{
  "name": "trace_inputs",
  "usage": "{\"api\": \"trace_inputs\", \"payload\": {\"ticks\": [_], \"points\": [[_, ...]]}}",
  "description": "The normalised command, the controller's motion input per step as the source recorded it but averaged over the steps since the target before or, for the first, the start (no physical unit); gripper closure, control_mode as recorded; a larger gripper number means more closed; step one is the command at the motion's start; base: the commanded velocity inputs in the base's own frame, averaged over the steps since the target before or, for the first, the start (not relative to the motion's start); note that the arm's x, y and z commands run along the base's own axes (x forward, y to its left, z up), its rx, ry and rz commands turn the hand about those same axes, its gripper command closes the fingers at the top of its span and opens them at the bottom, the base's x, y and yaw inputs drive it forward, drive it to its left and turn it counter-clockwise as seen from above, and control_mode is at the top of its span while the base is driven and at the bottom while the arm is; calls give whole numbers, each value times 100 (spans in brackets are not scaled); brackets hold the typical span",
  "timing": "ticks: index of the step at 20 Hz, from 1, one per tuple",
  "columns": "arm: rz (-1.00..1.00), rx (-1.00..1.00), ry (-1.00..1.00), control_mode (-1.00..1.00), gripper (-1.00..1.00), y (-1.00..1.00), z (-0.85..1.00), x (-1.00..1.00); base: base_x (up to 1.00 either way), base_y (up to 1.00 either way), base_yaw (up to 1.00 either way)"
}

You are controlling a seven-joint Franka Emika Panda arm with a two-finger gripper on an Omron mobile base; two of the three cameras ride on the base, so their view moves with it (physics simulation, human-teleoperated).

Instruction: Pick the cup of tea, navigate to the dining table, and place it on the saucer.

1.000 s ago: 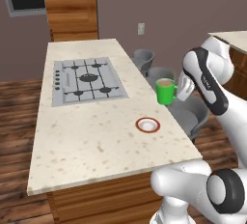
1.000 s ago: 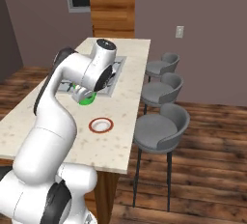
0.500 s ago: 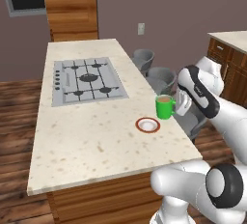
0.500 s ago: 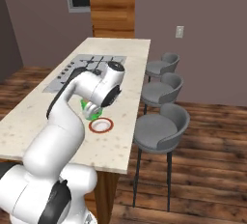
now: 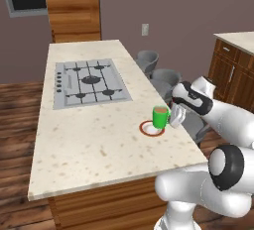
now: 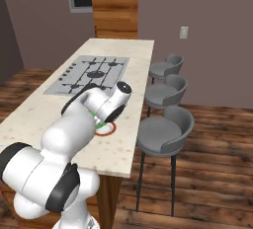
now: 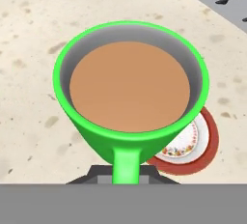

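Hand view, gripper (image 5: 174,116) clamped on cup of tea (image 7: 130,92) handle, cup over saucer (image 7: 195,146)

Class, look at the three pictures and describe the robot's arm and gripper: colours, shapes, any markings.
The arm is glossy white, built of rounded segments with dark grey to black round joint caps. The gripper is pale grey-white with small dark jaws. No cables are visible; there is small white lettering on a dark band of the arm.

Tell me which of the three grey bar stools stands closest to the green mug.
The nearest grey bar stool, at the front of the row, beside the green mug over the red-rimmed saucer; the other two stand farther back.
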Motion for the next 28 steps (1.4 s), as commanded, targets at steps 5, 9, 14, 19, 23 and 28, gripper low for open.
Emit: {"api": "trace_inputs", "payload": {"ticks": [5,9,14,19,23,28], "points": [[0,0,9,-100,100,4,-1,74,0,0,0],[0,0,4,-100,100,0,-2,33,0,0,0],[0,0,0,-100,100,0,-44,1,0,0,0],[1,0,1,-100,100,0,-53,0,0,0,0],[4,0,0,-100,100,0,-17,0,0,0,0],[3,0,0,-100,100,0,-1,15,0,0,0]]}}
